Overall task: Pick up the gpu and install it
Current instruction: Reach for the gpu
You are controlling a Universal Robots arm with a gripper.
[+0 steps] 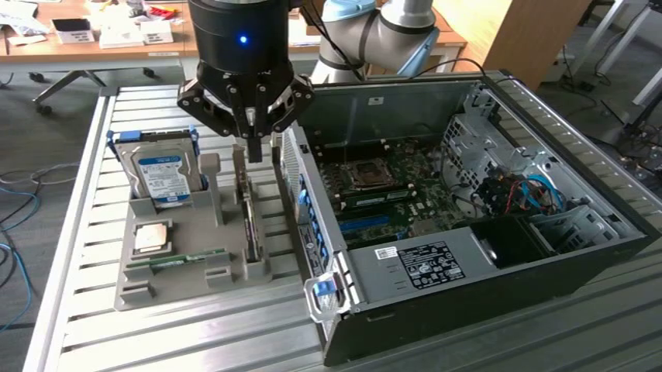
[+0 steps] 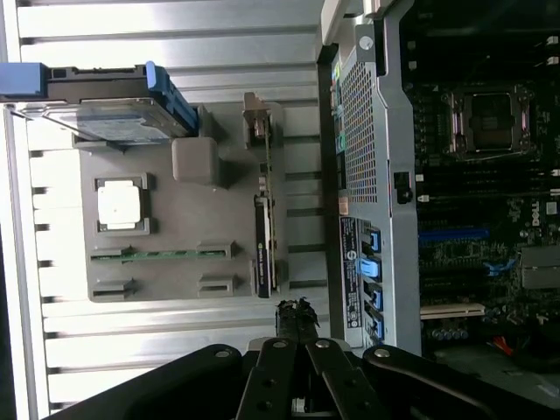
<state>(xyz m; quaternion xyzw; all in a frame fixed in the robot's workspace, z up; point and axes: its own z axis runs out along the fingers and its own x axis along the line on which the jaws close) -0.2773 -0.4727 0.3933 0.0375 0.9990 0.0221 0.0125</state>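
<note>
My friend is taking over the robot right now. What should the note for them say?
Gripper: shut and holding nothing. It hangs over the gray tray, close to one end of the graphics card. I cannot tell whether it touches the card.
Graphics card: stands on its edge in its tray slot, beside the open computer case.
Done: the gripper is lined up near the card.
Left: the card is not picked up and not in the case.
</note>
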